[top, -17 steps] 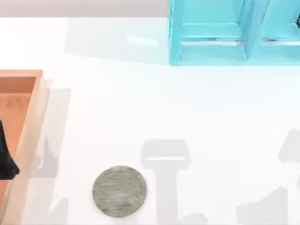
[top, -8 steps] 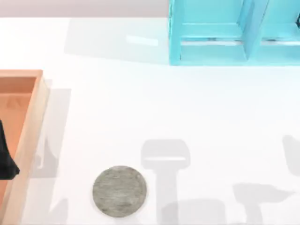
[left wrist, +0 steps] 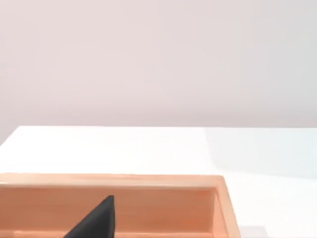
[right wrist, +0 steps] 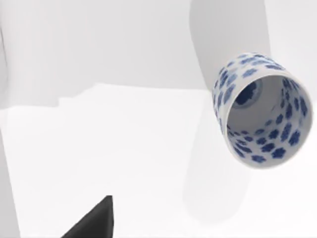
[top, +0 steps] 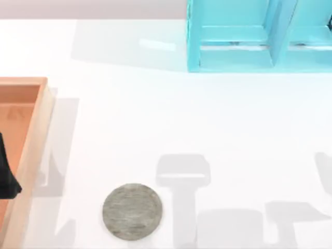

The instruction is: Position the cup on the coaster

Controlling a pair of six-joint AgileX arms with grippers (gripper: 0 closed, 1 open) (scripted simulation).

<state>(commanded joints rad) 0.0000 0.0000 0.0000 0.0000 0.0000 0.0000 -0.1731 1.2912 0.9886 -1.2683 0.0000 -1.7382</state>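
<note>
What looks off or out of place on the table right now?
Nothing looks spilled or damaged. The coaster lies flat and bare near the table's front edge. The cup appears in the right wrist view, intact, mouth toward the camera, not on the coaster.

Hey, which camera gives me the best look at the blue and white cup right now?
The right wrist view: the cup appears whole there, its open mouth facing the camera, blue pattern inside and out. The top view has the coaster but offers nothing of the cup, and the left wrist view looks at the wooden tray instead.
</note>
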